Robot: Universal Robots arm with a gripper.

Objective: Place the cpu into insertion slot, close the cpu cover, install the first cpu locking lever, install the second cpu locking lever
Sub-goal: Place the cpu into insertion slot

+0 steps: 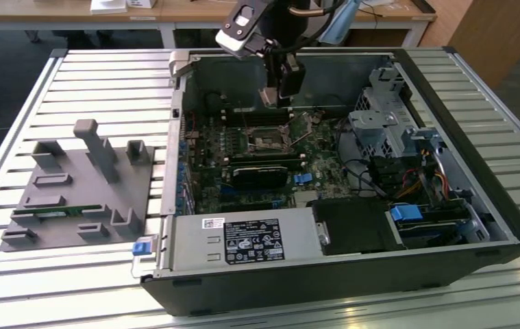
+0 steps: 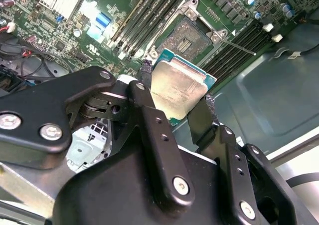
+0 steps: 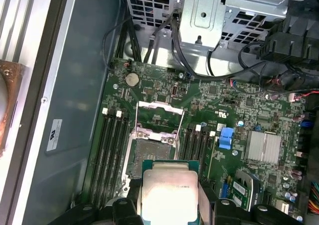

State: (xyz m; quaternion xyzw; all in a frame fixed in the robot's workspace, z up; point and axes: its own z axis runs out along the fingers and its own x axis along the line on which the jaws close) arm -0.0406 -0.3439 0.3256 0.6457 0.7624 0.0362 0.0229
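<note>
My gripper (image 1: 278, 96) hangs inside the open computer case, above the green motherboard (image 1: 241, 147). It is shut on the cpu (image 2: 179, 88), a flat silver-grey square with a green rim held by two opposite edges between the black fingers (image 2: 208, 108). In the first wrist view the cpu (image 3: 167, 190) sits just short of the insertion slot (image 3: 148, 155), which lies open with a dark centre. The cpu cover (image 3: 159, 116) is swung back on the far side of the slot. In the second wrist view the slot (image 2: 192, 39) lies beyond the chip, with a thin lever rod (image 2: 239, 46) sticking out beside it.
Long black memory slots (image 3: 112, 155) flank the socket on both sides. A metal drive cage (image 1: 379, 127) with cables stands at the exterior view's right, a power supply (image 1: 241, 240) at the case's near wall. A grey parts fixture (image 1: 77, 185) rests on the slatted table at the left.
</note>
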